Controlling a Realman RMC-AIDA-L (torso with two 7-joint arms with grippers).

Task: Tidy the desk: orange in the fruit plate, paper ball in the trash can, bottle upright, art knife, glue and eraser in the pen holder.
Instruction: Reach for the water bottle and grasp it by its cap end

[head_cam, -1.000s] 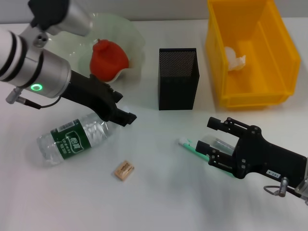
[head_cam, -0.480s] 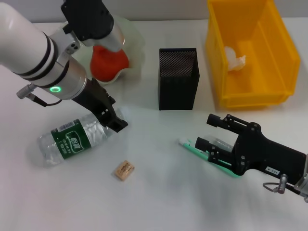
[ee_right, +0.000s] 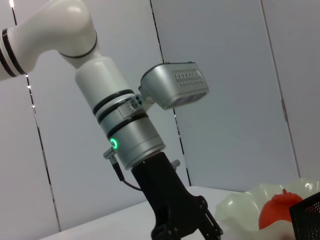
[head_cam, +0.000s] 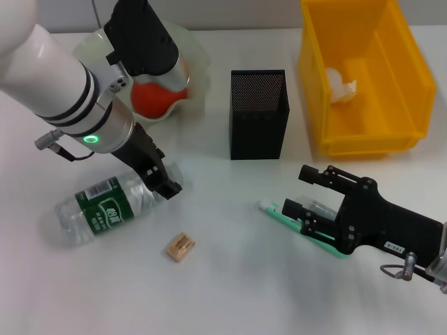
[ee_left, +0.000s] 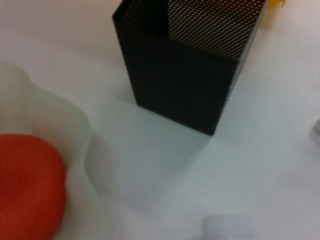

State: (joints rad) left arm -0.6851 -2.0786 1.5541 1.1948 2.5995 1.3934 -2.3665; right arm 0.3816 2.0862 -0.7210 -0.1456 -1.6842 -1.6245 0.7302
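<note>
Bottle [head_cam: 108, 209] lying flat, left fingers [head_cam: 166, 185] at its cap end

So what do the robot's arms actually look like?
Left arm: glossy white shell with black bands, silver wrist with a green ring light, thin cable, black end effector. Right end effector: angular black, small white label, silver connector.

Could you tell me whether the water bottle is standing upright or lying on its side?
On its side: the bottle lies flat on the desk, its cap end at the left gripper.
</note>
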